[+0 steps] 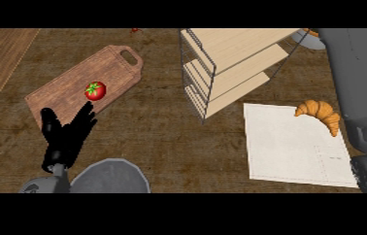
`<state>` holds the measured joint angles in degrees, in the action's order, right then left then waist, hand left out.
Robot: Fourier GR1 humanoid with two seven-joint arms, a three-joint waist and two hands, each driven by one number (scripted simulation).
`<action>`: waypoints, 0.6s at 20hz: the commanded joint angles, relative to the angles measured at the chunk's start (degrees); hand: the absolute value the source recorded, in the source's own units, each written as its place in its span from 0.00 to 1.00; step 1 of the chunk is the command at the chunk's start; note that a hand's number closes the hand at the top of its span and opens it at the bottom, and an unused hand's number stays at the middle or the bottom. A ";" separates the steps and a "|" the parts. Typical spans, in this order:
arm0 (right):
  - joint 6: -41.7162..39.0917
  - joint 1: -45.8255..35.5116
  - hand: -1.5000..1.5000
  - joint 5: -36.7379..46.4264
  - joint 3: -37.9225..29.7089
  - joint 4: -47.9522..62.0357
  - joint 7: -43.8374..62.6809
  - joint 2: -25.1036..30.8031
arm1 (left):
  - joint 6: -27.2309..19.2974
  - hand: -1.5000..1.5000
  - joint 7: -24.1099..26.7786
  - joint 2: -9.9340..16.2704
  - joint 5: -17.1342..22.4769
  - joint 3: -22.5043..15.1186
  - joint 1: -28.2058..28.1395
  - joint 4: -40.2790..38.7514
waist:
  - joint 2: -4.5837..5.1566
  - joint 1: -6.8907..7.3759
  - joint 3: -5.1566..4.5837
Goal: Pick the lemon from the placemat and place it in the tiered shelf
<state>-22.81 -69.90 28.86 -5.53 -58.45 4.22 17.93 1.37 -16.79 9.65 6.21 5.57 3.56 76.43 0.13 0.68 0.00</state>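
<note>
Nearest, at lower left, black left hand (66,134) held up, fingers straight and spread, holding nothing, resting over the near end of a brown wooden cutting board (82,86). At the right edge, grey right forearm (350,74) running far up the view, its dark hand only partly in sight, so finger state hard to tell. Between, a pale white rectangular placemat (294,149), bare apart from a golden curved croissant (320,113) on its far right corner; no lemon visible on it. Farther, a small red tomato (95,91) on the board, just beyond the left fingertips. Farthest, a wire-framed tiered shelf with light wooden boards (225,66), no lemon showing on any tier. Lemon nowhere visible, possibly hidden by the right arm; progress therefore unclear, placement seemingly not yet done.
</note>
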 commanded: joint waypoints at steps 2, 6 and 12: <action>-0.83 -0.54 1.00 3.08 3.06 0.83 -0.85 0.49 | -1.58 0.50 0.40 -1.07 -1.65 -0.76 0.59 0.04 | -0.08 -0.24 -0.03; 3.05 -2.17 1.00 -2.27 -4.59 4.29 4.06 -2.73 | 0.25 0.50 0.05 0.61 -0.51 0.42 -0.01 -0.36 | -0.06 -0.04 -0.03; 2.90 -2.76 0.00 -8.98 -11.03 5.47 6.24 -2.22 | 1.97 0.50 -3.41 1.97 1.97 1.58 -0.85 3.33 | -0.20 -0.05 0.02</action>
<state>-19.53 -71.74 24.01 -12.64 -53.97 8.34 15.91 2.45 -17.33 10.37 6.81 6.30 2.80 77.63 0.00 0.60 0.00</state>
